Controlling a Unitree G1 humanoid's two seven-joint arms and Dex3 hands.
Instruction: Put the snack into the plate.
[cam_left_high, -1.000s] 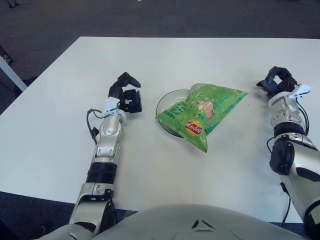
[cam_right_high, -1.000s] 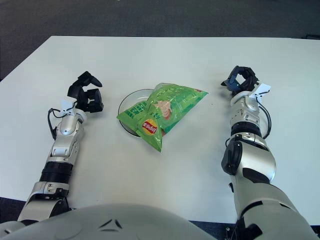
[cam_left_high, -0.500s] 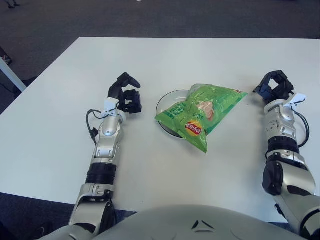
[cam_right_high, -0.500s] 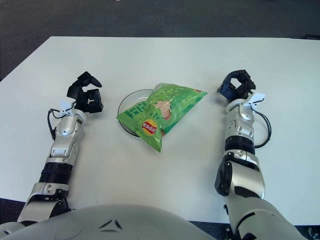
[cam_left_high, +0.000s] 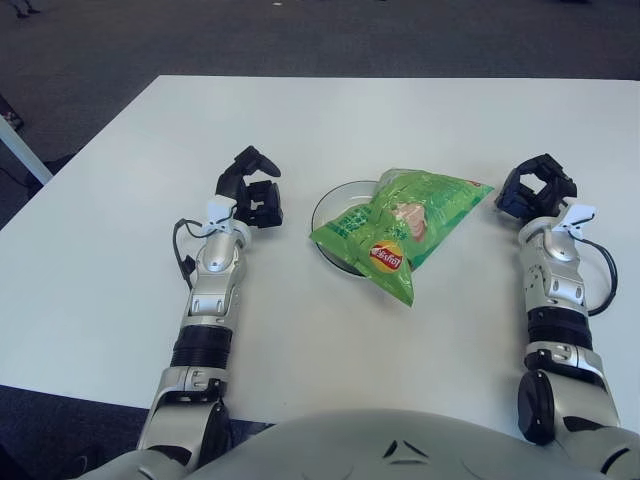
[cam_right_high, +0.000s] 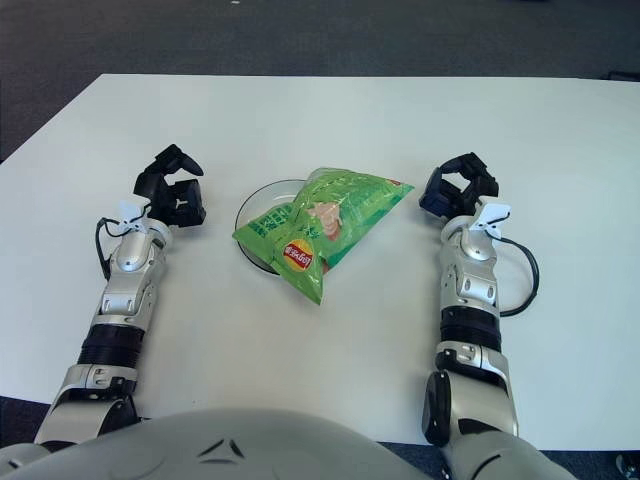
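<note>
Left eye view: a green crisp bag (cam_left_high: 405, 223) lies across a shallow plate (cam_left_high: 331, 206) on a white table (cam_left_high: 120, 260), covering the plate's right half and leaving only its left rim and a sliver of the dish on show. The bag's lower corner hangs past the plate's near edge onto the table, and its upper right corner reaches beyond the plate toward the right hand. A small red-and-yellow round logo sits near the bag's lower end, its lettering too small to read; a pale picture panel marks the middle of the crinkled, glossy film. The left hand (cam_left_high: 252, 191) shows just left of the plate, black fingers curled inward and holding nothing, on a silver forearm with a looped black cable. The right hand (cam_left_high: 535, 187) shows right of the plate, close to the bag's upper corner but apart from it, fingers likewise curled and empty.

Right eye view: the plate (cam_right_high: 257, 206) again peeks out only on its left side from under the bag (cam_right_high: 325, 219). The left hand (cam_right_high: 172, 186) stands left of the plate, the right hand (cam_right_high: 457, 188) to its right, with a white tab at the wrist. The robot's grey torso cuts off the table's near edge.
</note>
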